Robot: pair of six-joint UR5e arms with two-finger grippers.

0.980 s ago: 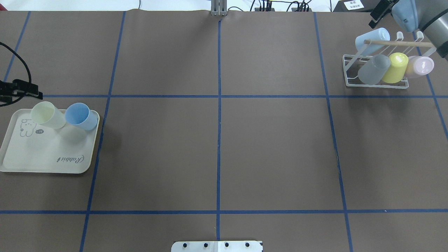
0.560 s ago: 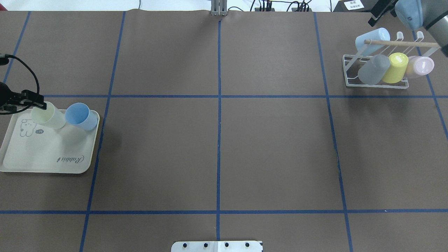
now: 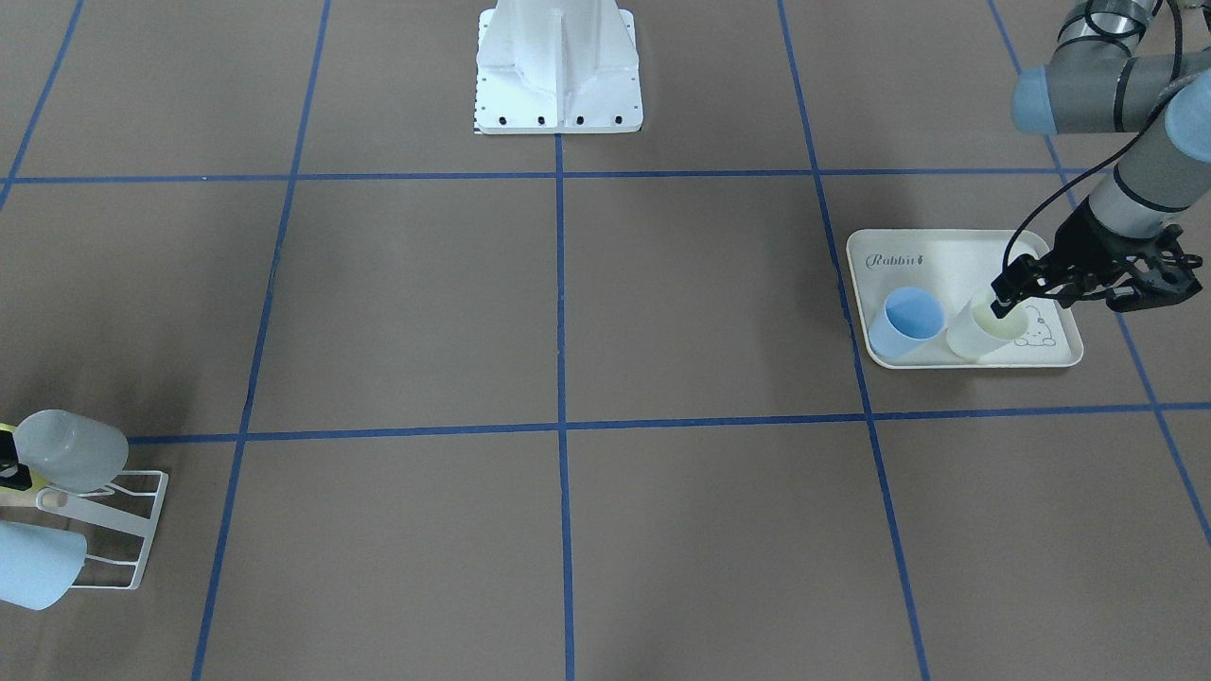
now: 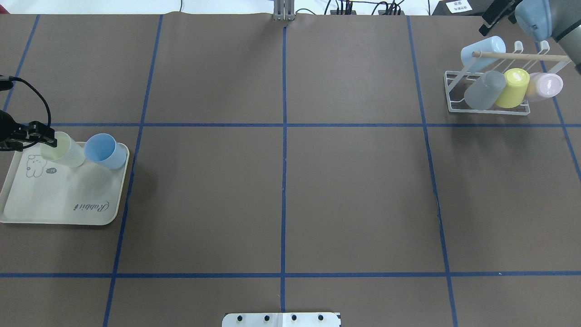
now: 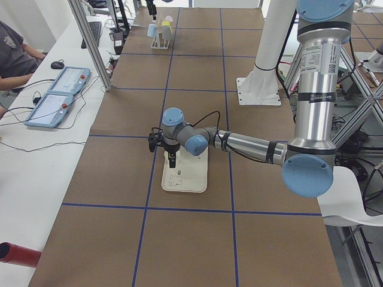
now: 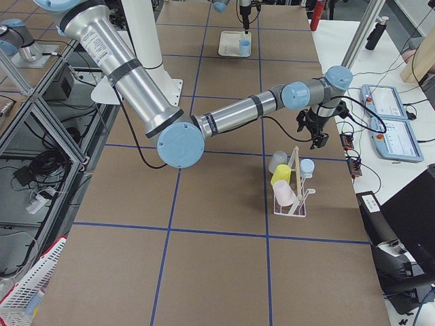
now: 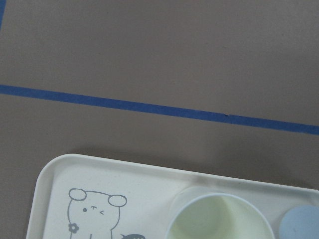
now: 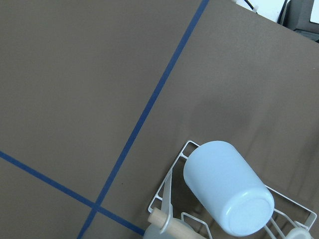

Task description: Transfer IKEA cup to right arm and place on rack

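Two IKEA cups stand mouth-up on the cream tray (image 4: 59,200): a pale yellow cup (image 4: 63,150) and a blue cup (image 4: 104,151). My left gripper (image 4: 47,138) hangs open at the pale yellow cup's (image 3: 984,331) rim, with one fingertip (image 3: 1001,295) over its mouth. It holds nothing. The left wrist view shows that cup (image 7: 219,219) at the bottom edge, and no fingers. The white wire rack (image 4: 488,111) stands at the far right. My right gripper (image 4: 488,22) is open and empty just beyond the rack, near a light-blue cup (image 4: 483,51).
The rack also carries a grey cup (image 4: 484,90), a yellow cup (image 4: 512,88) and a pink cup (image 4: 544,86) under its wooden dowel (image 4: 517,56). The robot's white base (image 3: 558,66) stands at mid table. A person sits at a side desk (image 5: 12,57).
My left gripper has come down to the pale yellow cup's rim. The right arm has drawn slightly back from the rack.
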